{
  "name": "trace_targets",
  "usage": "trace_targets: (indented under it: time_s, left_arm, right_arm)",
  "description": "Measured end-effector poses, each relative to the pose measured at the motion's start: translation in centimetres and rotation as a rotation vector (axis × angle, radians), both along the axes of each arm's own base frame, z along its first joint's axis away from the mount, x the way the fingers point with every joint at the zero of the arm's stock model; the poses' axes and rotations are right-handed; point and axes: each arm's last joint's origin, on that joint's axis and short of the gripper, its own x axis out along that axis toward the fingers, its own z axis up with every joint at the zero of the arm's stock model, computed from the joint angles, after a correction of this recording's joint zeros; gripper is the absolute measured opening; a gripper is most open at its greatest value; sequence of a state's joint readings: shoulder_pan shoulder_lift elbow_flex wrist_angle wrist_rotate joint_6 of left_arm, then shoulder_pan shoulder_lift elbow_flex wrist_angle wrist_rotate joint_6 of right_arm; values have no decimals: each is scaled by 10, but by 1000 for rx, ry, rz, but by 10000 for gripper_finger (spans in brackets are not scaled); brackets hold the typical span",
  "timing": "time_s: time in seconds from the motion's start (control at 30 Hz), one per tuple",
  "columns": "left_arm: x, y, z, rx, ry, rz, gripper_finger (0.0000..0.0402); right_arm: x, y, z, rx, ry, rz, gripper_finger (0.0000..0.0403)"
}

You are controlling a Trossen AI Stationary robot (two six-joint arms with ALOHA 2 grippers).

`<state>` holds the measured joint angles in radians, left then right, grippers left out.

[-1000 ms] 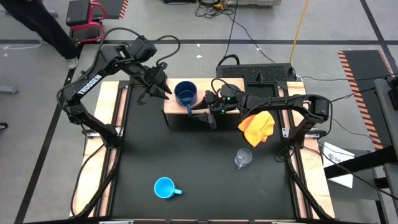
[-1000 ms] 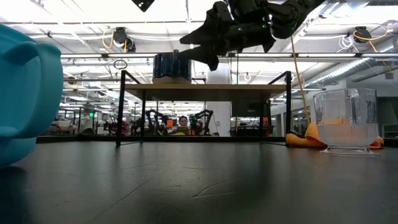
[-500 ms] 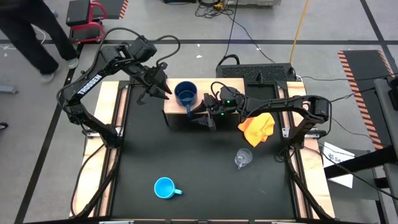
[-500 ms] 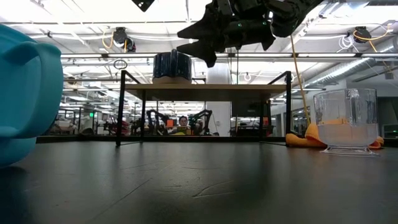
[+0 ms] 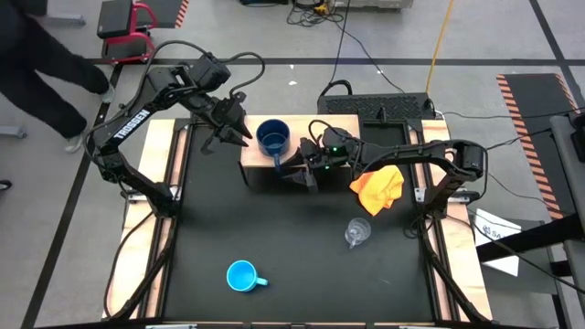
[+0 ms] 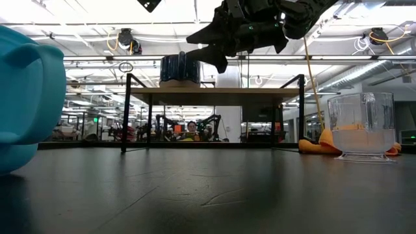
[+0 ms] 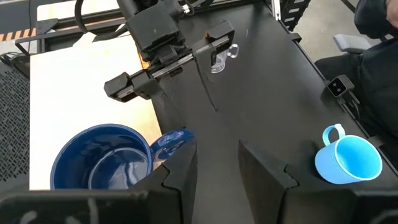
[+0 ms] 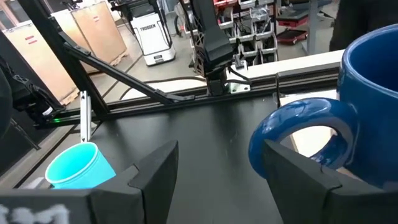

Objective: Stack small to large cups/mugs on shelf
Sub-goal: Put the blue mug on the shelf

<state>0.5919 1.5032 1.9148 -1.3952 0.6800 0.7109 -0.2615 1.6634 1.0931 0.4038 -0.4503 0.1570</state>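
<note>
Right gripper (image 5: 291,170) sits slightly nearer the front than a second ago, nearer the navy mug (image 5: 272,137); person (image 5: 41,46) farther left.

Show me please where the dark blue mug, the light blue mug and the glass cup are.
dark blue mug (image 5: 272,137), high view, inside of its bowl.
light blue mug (image 5: 240,274), high view, its open mouth.
glass cup (image 6: 362,129), low view, its clear side wall.

High view straight down; low view table-level; both share shelf (image 5: 302,169), navy mug (image 6: 179,70).
</note>
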Motion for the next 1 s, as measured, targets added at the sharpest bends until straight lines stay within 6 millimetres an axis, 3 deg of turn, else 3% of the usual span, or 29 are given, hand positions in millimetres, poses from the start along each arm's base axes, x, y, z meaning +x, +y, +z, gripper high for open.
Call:
trace_targets:
  time_s: [0.5, 0.7, 1.0]
  left_arm:
    - [0, -1, 0, -9, -16, -23, 118]
    - [4, 2, -12, -27, 12, -25, 118]
    - [7, 4, -17, -29, 15, -26, 118]
  right_arm:
    - [0, 0, 1, -3, -9, 37, 222]
    - [-1, -1, 2, -20, -28, 49, 222]
    - [-22, -1, 31, -105, -45, 47, 222]
